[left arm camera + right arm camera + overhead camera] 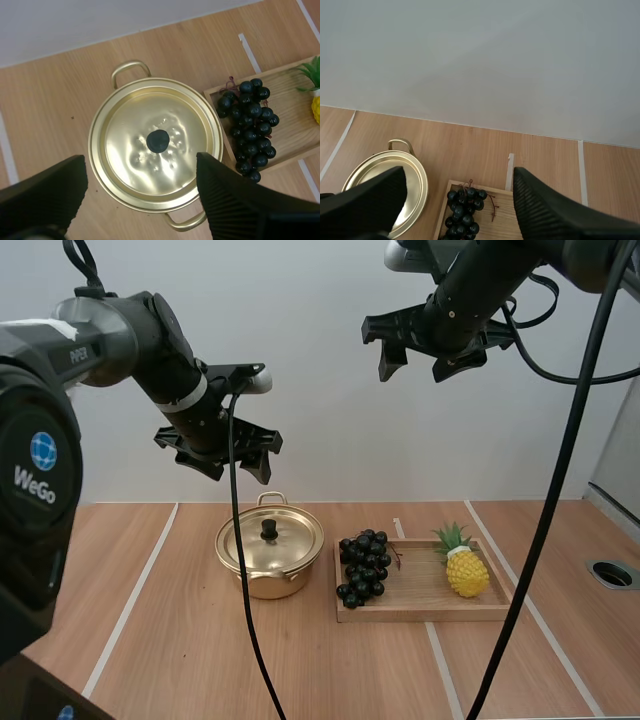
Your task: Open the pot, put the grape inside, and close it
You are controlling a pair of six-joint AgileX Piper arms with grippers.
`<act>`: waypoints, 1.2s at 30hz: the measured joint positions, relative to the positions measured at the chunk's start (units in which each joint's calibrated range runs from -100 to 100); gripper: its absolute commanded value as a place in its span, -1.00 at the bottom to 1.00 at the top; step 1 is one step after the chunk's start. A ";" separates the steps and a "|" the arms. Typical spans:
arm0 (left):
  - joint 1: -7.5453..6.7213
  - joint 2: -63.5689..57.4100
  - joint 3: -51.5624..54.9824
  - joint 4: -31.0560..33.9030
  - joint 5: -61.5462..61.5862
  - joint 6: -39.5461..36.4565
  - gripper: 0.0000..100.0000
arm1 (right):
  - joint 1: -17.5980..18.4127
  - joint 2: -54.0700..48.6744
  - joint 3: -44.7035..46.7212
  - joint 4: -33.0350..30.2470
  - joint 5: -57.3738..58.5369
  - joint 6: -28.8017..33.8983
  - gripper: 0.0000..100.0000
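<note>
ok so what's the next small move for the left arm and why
Probably lower the left pincer down and to the right onto the knob. The lid is on the pot, the grapes lie on the tray, and the pincer hangs open above and to the left of the knob, so lifting the lid comes first.

**Plain wall, taped wooden worktop**

A bare, pale grey wall (320,370) runs behind a light wooden worktop (190,640). White tape lines (127,610) cross the wood from front to back. Near the worktop's right edge sits a round dark hole (612,574). The light is soft and even.
</note>
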State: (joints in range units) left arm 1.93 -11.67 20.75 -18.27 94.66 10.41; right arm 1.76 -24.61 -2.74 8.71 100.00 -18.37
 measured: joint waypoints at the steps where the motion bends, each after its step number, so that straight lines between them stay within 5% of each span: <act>1: 0.00 0.74 0.52 -0.42 0.00 0.34 1.00 | 0.00 -0.19 0.00 -0.30 0.00 0.00 1.00; 11: -3.74 4.12 5.25 -2.27 -8.09 2.34 1.00 | 0.00 -0.57 0.00 -0.47 0.00 0.00 1.00; 17: -5.31 6.30 6.96 4.17 -15.30 0.13 1.00 | 0.00 -0.57 0.00 -0.62 0.00 0.00 1.00; 36: -5.31 10.05 7.35 6.43 -25.56 -0.60 1.00 | 0.00 -0.57 0.00 -0.85 0.00 0.00 1.00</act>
State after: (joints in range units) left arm -3.38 -1.62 28.10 -11.84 69.09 9.82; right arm 1.76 -25.18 -2.74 7.86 100.00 -18.37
